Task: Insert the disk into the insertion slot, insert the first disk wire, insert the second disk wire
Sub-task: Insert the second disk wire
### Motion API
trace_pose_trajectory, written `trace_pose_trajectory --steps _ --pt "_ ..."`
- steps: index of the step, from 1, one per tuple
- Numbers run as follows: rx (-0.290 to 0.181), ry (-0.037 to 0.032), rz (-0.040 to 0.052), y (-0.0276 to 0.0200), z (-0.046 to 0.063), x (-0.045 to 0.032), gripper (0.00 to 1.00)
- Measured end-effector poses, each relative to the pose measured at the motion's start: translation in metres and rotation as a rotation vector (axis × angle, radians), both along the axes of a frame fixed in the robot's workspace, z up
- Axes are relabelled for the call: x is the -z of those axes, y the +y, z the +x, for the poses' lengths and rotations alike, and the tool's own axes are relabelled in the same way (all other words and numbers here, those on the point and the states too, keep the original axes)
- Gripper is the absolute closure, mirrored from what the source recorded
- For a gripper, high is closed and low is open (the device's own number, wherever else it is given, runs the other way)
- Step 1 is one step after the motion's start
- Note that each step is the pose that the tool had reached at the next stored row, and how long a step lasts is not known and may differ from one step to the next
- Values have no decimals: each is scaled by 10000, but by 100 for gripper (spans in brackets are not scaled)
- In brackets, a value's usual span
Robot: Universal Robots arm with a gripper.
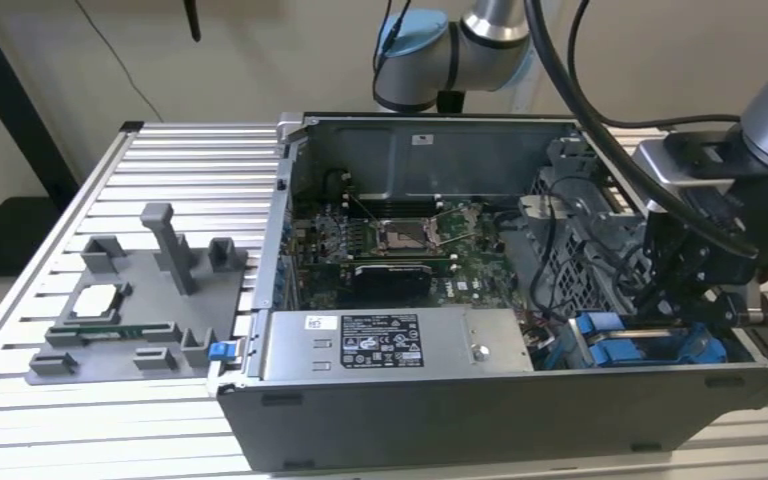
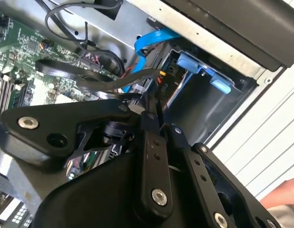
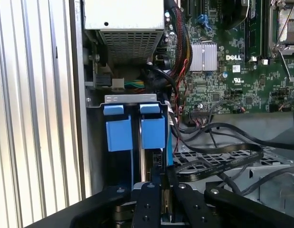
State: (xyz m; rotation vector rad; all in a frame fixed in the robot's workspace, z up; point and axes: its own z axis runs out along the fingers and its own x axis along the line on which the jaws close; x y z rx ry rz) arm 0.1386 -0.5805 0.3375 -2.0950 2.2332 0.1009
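The open grey desktop computer case (image 1: pixel 491 400) lies on its side on the ribbed aluminium counter (image 1: pixel 37 200), and everything else I can place against it. The black robot gripper (image 1: pixel 684 300) hangs inside the case at the corner on the exterior view's right, just above the insertion slot (image 3: pixel 132 102), a grey metal drive bay with bright blue plastic fittings. In the first wrist view the gripper (image 3: pixel 163 199) sits at the bay's mouth with its jaws drawn close together on something thin and dark between them; I cannot tell what it is. A flat silver-grey edge (image 3: pixel 143 161) stands between the blue fittings in the bay, probably the disk, though I cannot be sure. A bright blue flat cable (image 2: pixel 154 40) curves down toward the bay beside black wires (image 2: pixel 75 71). The large silver power-supply box (image 1: pixel 391 345) carries a white and black printed label, too small to read. The green motherboard (image 1: pixel 398 245) covers part of the case floor. Outside the case, on the exterior view's left, stands a grey plastic fixture (image 1: pixel 144 300) with upright posts.
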Motion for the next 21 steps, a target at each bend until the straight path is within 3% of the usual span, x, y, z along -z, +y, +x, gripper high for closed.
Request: trace_pose_trajectory --steps 5,6,11,14,21 --pt "-1 -13 5 0 1 19 100" --pt "0 -14 14 0 1 23 0" --pt "3 -8 5 -1 0 18 0" --pt "19 36 9 0 0 -14 0" --pt "55 162 5 0 0 -190 0"
